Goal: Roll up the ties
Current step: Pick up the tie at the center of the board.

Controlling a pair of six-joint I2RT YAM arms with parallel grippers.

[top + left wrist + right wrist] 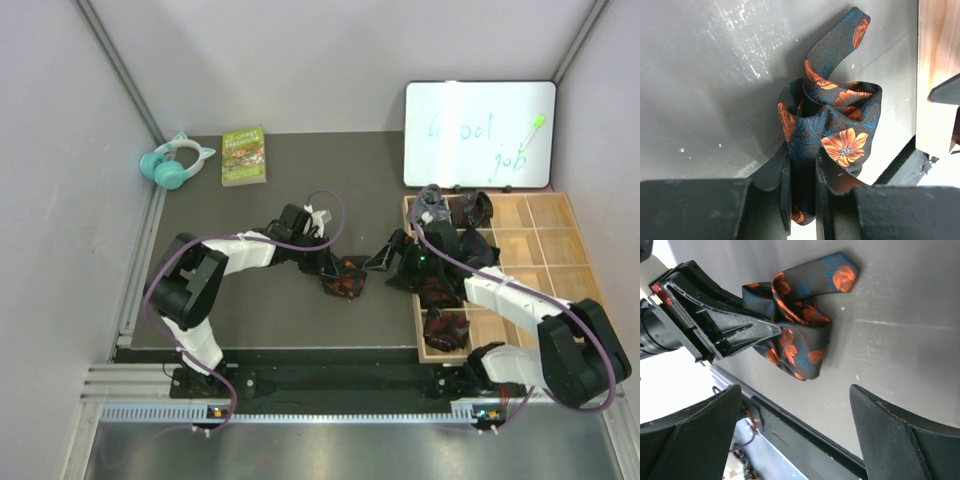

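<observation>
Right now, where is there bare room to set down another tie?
Bare mat lies between the book and the whiteboard, and from the left gripper toward the near edge. The tray looks empty in its right-hand compartments. Crowded: the centre, where the left gripper pinches the floral tie with the right gripper open beside it, and the tray's left compartments, holding ties.

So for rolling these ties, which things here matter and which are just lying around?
Part of the job: floral tie, pinched by the left pincer; rolled ties in the wooden tray; the open right pincer.
Lying about: teal headphones; green book; whiteboard.
</observation>
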